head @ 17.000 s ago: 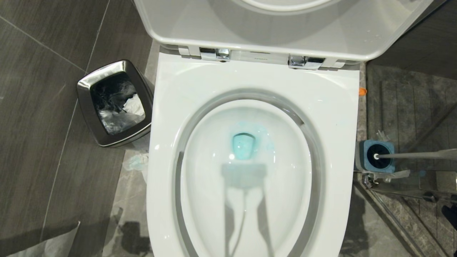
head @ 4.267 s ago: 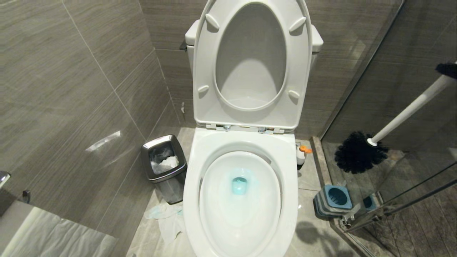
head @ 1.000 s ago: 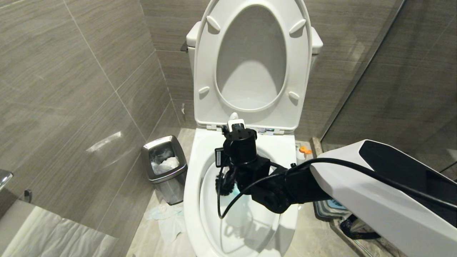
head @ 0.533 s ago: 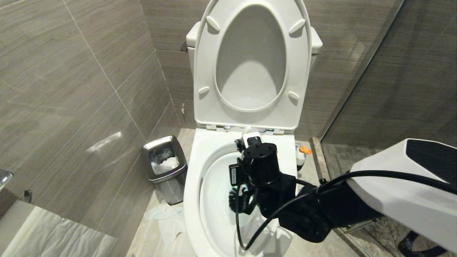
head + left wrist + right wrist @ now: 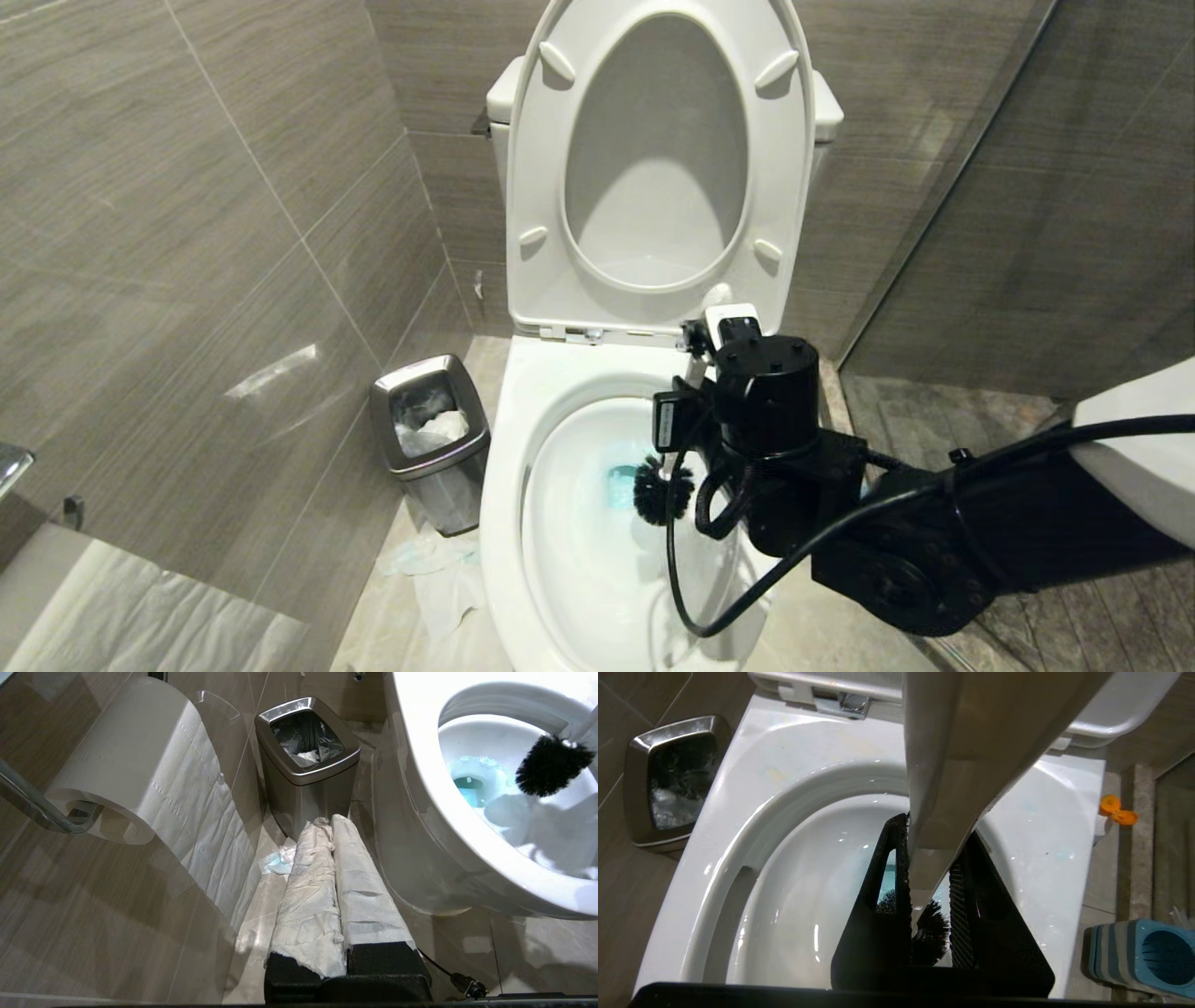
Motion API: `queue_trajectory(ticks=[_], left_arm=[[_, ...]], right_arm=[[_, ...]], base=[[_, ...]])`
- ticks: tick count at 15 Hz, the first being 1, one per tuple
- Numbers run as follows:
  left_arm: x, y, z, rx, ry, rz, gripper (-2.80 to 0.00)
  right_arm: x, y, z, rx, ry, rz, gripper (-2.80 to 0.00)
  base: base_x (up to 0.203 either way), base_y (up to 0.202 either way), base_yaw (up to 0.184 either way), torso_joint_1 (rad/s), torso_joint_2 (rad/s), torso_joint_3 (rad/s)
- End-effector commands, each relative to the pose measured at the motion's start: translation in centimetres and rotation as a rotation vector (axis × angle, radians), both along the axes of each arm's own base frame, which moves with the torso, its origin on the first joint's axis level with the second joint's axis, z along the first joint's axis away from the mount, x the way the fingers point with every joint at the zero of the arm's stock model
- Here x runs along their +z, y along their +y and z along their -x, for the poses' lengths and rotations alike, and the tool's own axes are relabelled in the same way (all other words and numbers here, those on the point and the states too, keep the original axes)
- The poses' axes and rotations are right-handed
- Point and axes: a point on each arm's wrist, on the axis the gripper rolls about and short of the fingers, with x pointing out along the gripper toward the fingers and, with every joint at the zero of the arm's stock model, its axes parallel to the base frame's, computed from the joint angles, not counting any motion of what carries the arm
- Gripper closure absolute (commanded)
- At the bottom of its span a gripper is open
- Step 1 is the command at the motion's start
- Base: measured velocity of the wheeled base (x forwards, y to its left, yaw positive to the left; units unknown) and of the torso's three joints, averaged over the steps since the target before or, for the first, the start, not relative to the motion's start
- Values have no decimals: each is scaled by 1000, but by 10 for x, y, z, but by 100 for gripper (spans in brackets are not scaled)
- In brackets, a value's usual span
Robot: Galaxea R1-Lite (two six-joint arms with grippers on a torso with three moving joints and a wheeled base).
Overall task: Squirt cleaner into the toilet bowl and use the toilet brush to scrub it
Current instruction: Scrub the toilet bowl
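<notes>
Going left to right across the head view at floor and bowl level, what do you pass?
Loose paper sheet → steel bin → toilet bowl left rim → brush head → right gripper clamping the brush handle → right arm.

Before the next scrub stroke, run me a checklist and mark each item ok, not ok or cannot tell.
1. Right gripper shut on the toilet brush handle: ok.
2. Bristle head inside the toilet bowl, below the rim: ok.
3. Bristles pressed against the basin wall: cannot tell; in the left wrist view the head looks to be above the water.
4. Teal cleaner liquid in the bowl: ok.
5. Seat and lid raised out of the way: ok.
6. Brush holder standing open on the floor for the return: ok.
7. Left gripper parked beside the bowl, near the steel bin: ok.
</notes>
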Motion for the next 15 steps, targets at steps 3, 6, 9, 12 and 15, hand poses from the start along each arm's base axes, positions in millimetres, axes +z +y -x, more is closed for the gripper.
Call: queue_trajectory(ticks=[3, 6, 9, 12, 15], left_arm=[[0, 0, 0, 0, 0, 0, 0], [0, 0, 0, 0, 0, 0, 0], [0, 0, 0, 0, 0, 0, 0], [0, 0, 0, 0, 0, 0, 0], [0, 0, 0, 0, 0, 0, 0]], right_arm=[[7, -8, -22, -54, -34, -15, 0], [2, 5, -44, -82, -56, -28, 0], [-5, 18, -57, -86, -68, -37, 0], [-8, 31, -67, -68, -83, -39, 0], [-6, 48, -76, -50, -107, -51, 0]], base=[[0, 0, 0, 0, 0, 0], [0, 0, 0, 0, 0, 0], [0, 0, 0, 0, 0, 0], [0, 0, 0, 0, 0, 0], [0, 0, 0, 0, 0, 0]])
